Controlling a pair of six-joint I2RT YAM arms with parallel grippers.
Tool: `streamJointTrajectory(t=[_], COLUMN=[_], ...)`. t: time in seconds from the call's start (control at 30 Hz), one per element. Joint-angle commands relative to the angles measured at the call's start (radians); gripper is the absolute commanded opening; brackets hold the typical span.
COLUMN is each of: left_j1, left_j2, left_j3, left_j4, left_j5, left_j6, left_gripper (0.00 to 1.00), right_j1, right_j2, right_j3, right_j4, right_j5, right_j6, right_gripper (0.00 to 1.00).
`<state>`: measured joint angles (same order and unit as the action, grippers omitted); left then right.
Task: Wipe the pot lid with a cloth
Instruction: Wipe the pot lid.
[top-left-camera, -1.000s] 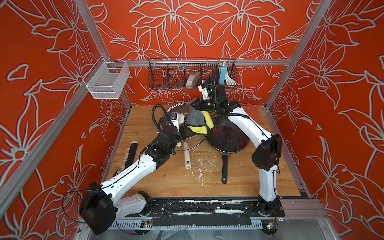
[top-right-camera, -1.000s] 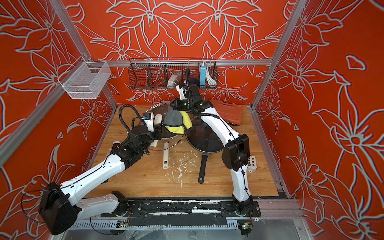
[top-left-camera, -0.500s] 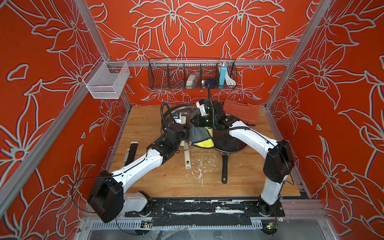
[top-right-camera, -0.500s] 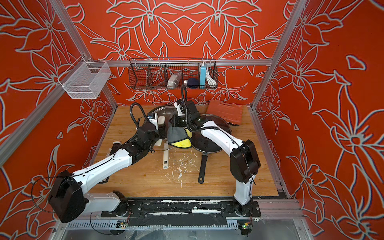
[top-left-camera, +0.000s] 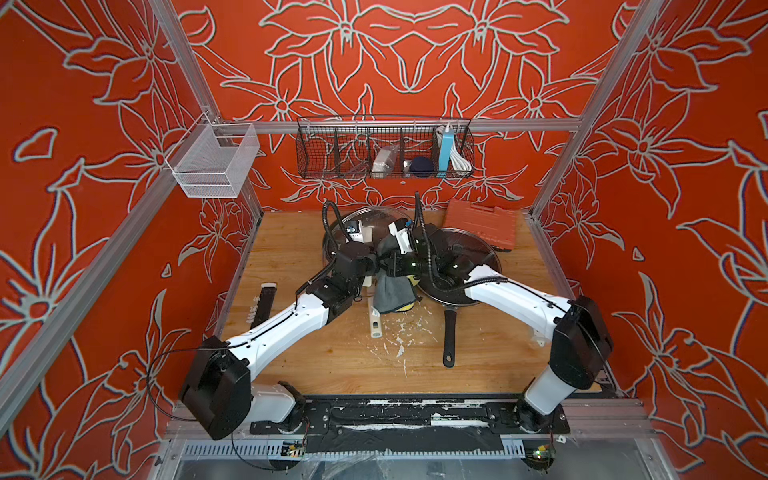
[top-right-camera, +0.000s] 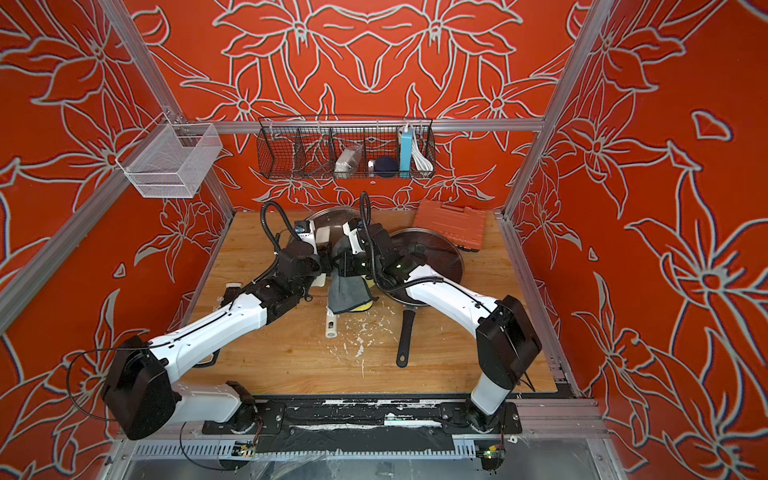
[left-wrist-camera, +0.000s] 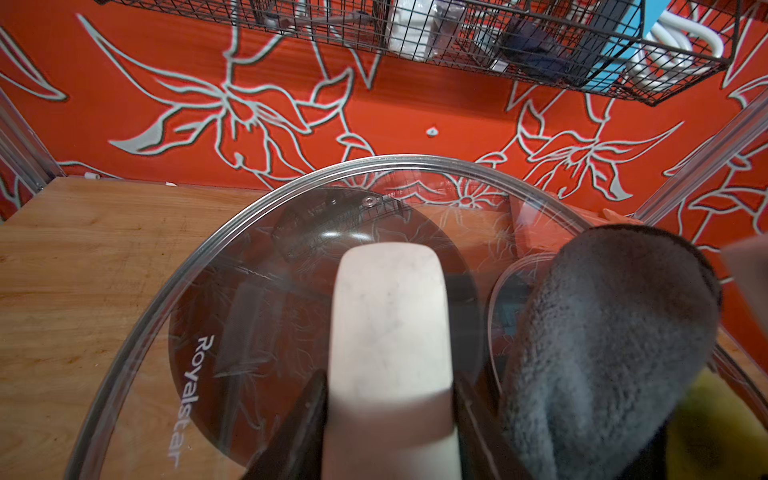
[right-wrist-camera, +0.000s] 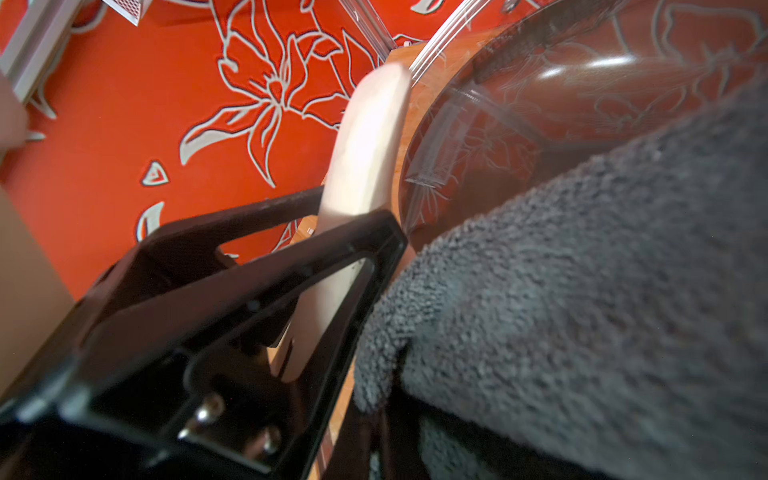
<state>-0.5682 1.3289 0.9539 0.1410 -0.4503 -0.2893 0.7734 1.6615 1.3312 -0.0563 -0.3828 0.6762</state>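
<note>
The pot lid (left-wrist-camera: 249, 291), clear glass with a metal rim, is tilted up off the table at the back middle (top-left-camera: 365, 216) (top-right-camera: 332, 218). My left gripper (left-wrist-camera: 390, 424) is shut on its cream-white bar handle (left-wrist-camera: 390, 324), one finger on each side. Just right of it in both top views, my right gripper (top-left-camera: 388, 266) (top-right-camera: 343, 266) is shut on the dark grey cloth (top-left-camera: 390, 291) (top-right-camera: 347, 293). The cloth hangs down with its yellow side showing at the bottom and lies against the lid's glass beside the handle (left-wrist-camera: 602, 332) (right-wrist-camera: 582, 311).
A dark frying pan (top-left-camera: 457, 266) with a long black handle (top-left-camera: 449, 340) lies under my right arm. An orange-red case (top-left-camera: 482, 224) sits at the back right. A white-handled utensil (top-left-camera: 376, 324), white scraps (top-left-camera: 399, 340) and a black strip (top-left-camera: 264, 303) lie on the table. A wire basket (top-left-camera: 384, 151) hangs on the back wall.
My right gripper has drawn the cloth from the lid's far edge toward the front, down beside the handle. My left arm has shifted the lid a little to the right.
</note>
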Motion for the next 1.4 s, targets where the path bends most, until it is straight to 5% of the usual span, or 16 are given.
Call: streamJointTrajectory(t=[0.0, 0.93, 1.13, 1.37], left_j1=[-0.019, -0.055, -0.055, -0.036], left_j2=[-0.07, -0.238, -0.27, -0.214], left_j3=[0.088, -0.013, -0.032, 0.033], left_j4=[0.288, 0.185, 0.121, 0.049], left_j5=[-0.037, 0.051, 0.018, -0.037], left_j6=[-0.037, -0.019, 0.051, 0.118], left_gripper=[0.0, 0.0, 0.0, 0.0], right_j1=[-0.002, -0.202, -0.236, -0.241], right_j2=[0.019, 0.365, 0.293, 0.078], right_j3=[0.034, 0.694, 0.68, 0.467], right_j4=[-0.032, -0.343, -0.415, -0.456], right_j5=[0.032, 0.053, 0.054, -0.003], right_j6=[0.009, -0.081, -0.156, -0.22], right_gripper=[0.0, 0.0, 0.0, 0.0])
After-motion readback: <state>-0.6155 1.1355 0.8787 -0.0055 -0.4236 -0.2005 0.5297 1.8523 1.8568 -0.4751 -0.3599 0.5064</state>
